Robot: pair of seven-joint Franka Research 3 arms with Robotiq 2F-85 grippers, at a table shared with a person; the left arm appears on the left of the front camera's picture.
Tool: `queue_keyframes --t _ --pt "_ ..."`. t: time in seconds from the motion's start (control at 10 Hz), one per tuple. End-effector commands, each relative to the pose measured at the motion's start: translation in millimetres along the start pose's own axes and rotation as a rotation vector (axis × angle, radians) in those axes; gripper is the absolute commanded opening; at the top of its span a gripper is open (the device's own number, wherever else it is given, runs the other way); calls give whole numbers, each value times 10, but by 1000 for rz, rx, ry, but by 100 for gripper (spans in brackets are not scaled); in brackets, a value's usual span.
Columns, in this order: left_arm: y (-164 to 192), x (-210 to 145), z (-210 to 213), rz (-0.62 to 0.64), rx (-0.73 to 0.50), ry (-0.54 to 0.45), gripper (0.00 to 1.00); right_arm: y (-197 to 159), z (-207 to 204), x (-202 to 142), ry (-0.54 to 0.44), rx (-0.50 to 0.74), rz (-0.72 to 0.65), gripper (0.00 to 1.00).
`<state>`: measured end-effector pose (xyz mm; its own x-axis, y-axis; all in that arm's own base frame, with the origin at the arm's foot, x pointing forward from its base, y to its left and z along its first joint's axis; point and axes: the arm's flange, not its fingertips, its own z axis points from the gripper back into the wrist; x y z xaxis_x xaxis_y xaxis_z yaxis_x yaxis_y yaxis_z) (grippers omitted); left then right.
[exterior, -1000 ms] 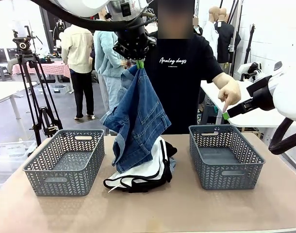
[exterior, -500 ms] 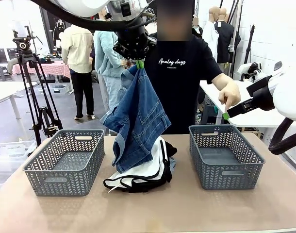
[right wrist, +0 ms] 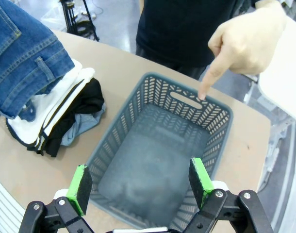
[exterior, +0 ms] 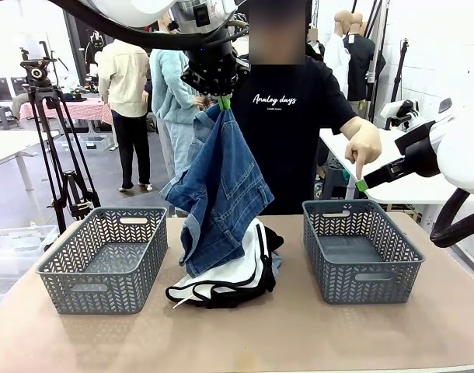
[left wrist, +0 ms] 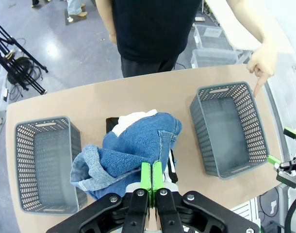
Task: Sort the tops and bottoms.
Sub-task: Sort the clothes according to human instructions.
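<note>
One closed left pincer grips denim, perhaps hem.

Robotics lab hall, camera tripod, white worktables, bystanders on grey floor behind

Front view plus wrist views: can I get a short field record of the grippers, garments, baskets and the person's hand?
left gripper: shut on dark blue jeans, which hang over the pile
right gripper: open, empty, above right basket
pile: white top, black top, pale denim, on table between baskets
left basket: empty
right basket: empty
person's hand: index finger pointing down at right basket
</note>
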<state>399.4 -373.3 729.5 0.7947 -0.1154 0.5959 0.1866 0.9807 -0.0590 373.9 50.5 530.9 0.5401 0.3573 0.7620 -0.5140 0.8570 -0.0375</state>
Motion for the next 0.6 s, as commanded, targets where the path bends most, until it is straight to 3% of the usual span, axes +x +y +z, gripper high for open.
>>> queue_keyframes --t 0.0,0.2,0.5 --pt "25 15 45 4 0 -10 0 -132 354 -47 4 -12 -28 100" --pt "25 15 45 4 0 -10 0 -289 694 -192 56 -57 -62 100" --pt "25 15 45 4 0 -10 0 -410 836 -407 128 -41 -130 100"
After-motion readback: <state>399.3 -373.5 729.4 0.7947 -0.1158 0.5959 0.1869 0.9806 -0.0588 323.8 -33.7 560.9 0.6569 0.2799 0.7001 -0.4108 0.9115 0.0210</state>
